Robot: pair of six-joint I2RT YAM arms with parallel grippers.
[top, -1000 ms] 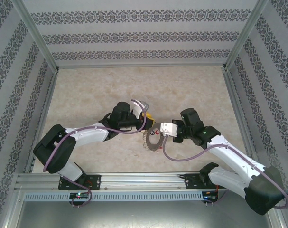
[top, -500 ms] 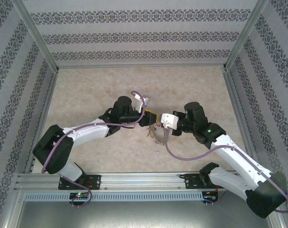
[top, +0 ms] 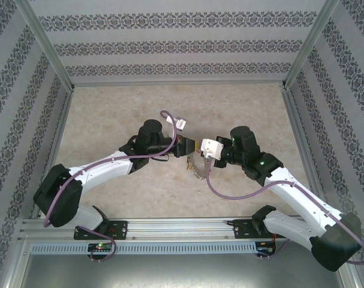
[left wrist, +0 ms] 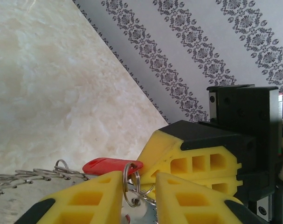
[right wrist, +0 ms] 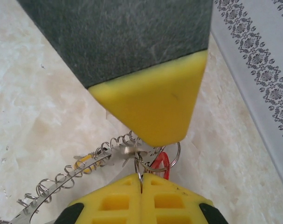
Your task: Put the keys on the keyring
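The jaws of the right gripper (right wrist: 141,177) are pressed together, with a thin wire loop of the keyring (right wrist: 62,184) pinched in their seam. The jaws of the left gripper (left wrist: 139,176) stand narrowly apart. A small split ring (left wrist: 130,182) and a silver key (left wrist: 143,212) sit in the gap; whether the jaws bear on either cannot be told. A red tag (left wrist: 111,165) lies just beside the split ring. The grippers meet tip to tip over the middle of the marble-patterned table (top: 110,114). The keyring trails from the right grip toward the near edge.
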